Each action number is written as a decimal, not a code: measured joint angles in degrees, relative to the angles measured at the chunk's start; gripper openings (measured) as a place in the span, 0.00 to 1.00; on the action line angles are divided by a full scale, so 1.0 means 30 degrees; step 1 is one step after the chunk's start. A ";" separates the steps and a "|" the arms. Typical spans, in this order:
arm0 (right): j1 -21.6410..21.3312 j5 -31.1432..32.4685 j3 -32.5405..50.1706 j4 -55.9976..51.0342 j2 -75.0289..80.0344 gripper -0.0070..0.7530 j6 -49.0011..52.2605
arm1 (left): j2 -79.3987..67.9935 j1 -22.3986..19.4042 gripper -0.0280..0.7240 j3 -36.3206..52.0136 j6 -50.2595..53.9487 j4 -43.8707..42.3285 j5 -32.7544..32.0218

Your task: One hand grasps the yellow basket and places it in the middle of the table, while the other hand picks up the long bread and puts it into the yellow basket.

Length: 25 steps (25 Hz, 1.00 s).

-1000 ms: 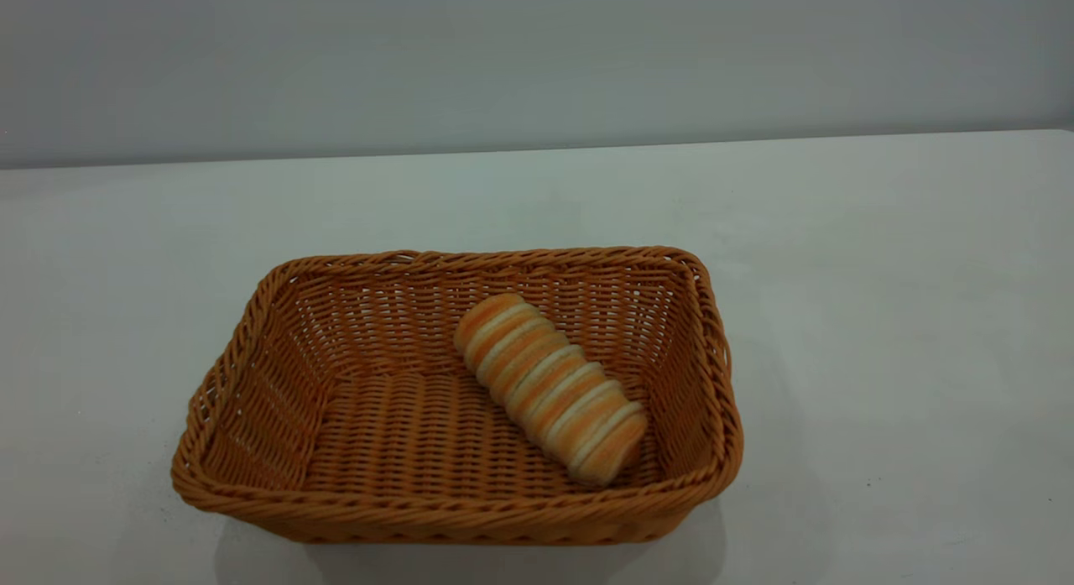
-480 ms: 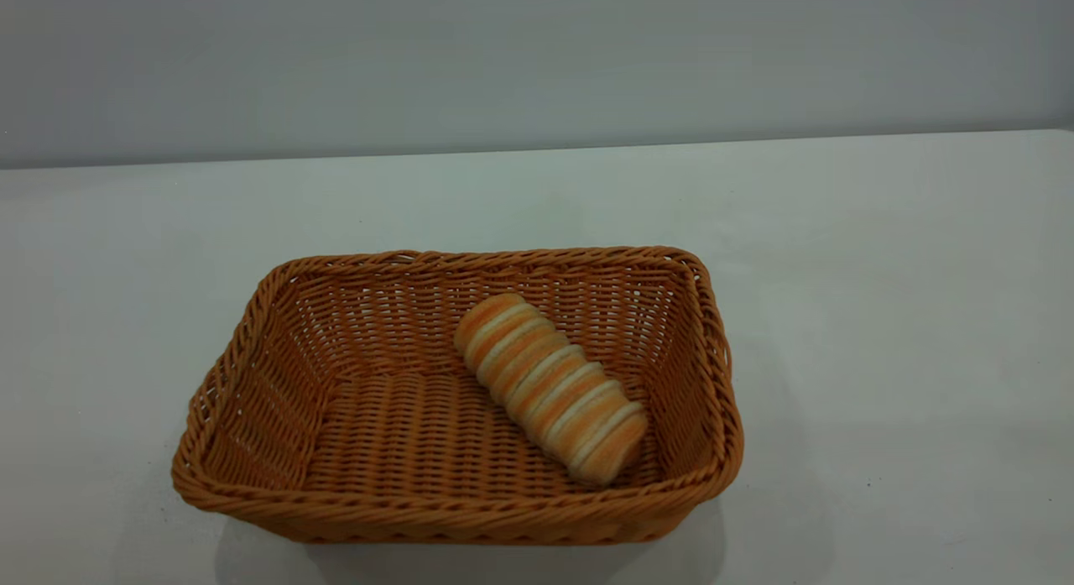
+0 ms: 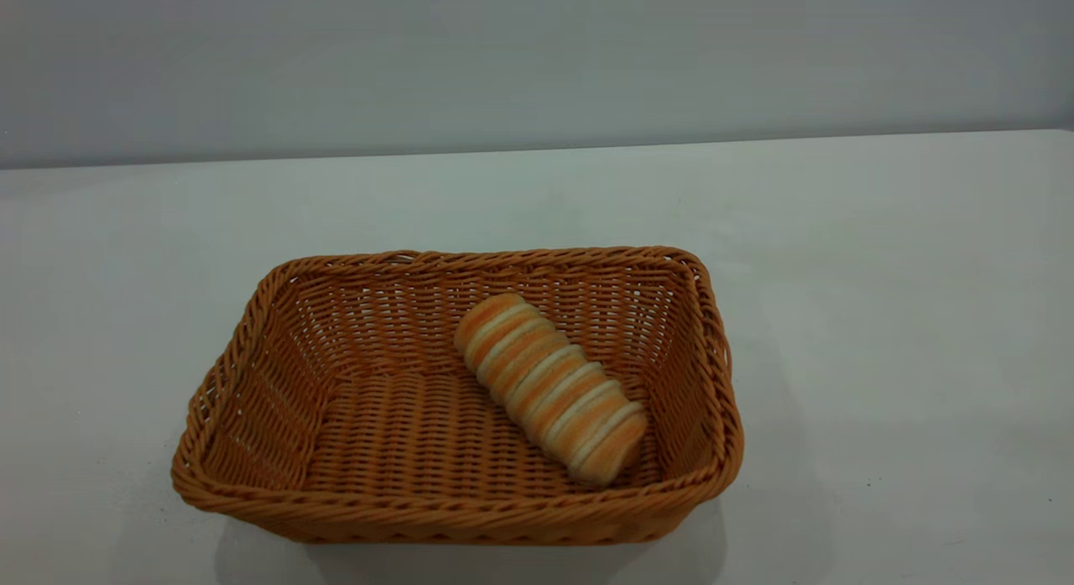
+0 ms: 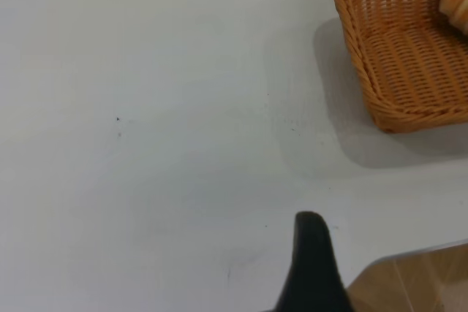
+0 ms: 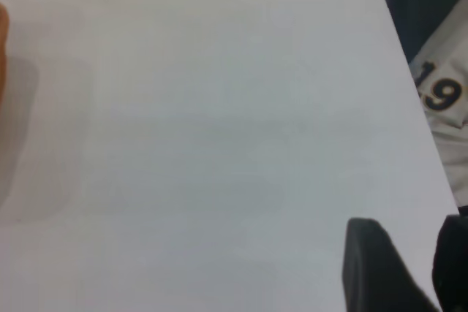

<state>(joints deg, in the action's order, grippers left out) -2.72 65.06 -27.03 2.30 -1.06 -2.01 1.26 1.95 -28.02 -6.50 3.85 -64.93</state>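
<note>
yellow basket (image 3: 457, 400) sits flat on the table (image 3: 881, 316), centre to lower-centre of the exterior frame, long side roughly across the frame. long bread (image 3: 550, 388) lies inside it on the woven floor, in the right half, angled from upper left to lower right, lower end close to the right wall, upper end toward the back wall; whether it touches either wall can't be told. Bread rests low on the bottom because nothing holds it, basket walls flare around it so it's contained.

No arm in the exterior frame. Left gripper (image 4: 313, 268) shows only as one dark fingertip at the bottom edge of the left wrist frame, over bare table (image 4: 146, 107), basket (image 4: 395, 56) well apart in the upper right corner with a sliver of bread (image 4: 457, 1) at the far right edge. It grasps nothing; open or closed can't be told from one finger.

Right gripper (image 5: 409, 264) at lower right of the right wrist frame, two dark fingers with a gap between them, nothing in the gap, so released. It hangs over bare table (image 5: 205, 122) near the table edge; orange sliver at the left edge is likely the basket (image 5: 2, 31).

Judgement: both goals look met, arms parked clear of the basket, nothing left but idle
</note>
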 joint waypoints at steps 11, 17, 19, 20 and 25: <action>0.0561 0.0000 0.0000 0.0000 0.0000 0.33 0.0000 | 0.0000 0.0000 0.83 0.0000 0.0000 0.0014 0.0000; 0.0561 0.0000 0.0000 0.0000 0.0000 0.33 0.0016 | 0.0000 0.0000 0.83 0.0000 0.0000 0.0014 0.0000; 0.0561 0.0000 0.0000 0.0000 0.0000 0.33 0.0016 | 0.0000 0.0000 0.83 0.0000 0.0000 0.0014 0.0000; 0.0561 0.0000 0.0000 0.0000 0.0000 0.33 0.0016 | 0.0000 0.0000 0.83 0.0000 0.0000 0.0014 0.0000; 0.0561 0.0000 0.0000 0.0000 0.0000 0.33 0.0016 | 0.0000 0.0000 0.83 0.0000 0.0000 0.0014 0.0000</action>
<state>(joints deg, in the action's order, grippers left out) -1.04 65.06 -27.03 2.30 -1.06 -1.96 1.26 1.95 -28.02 -6.50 3.89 -64.93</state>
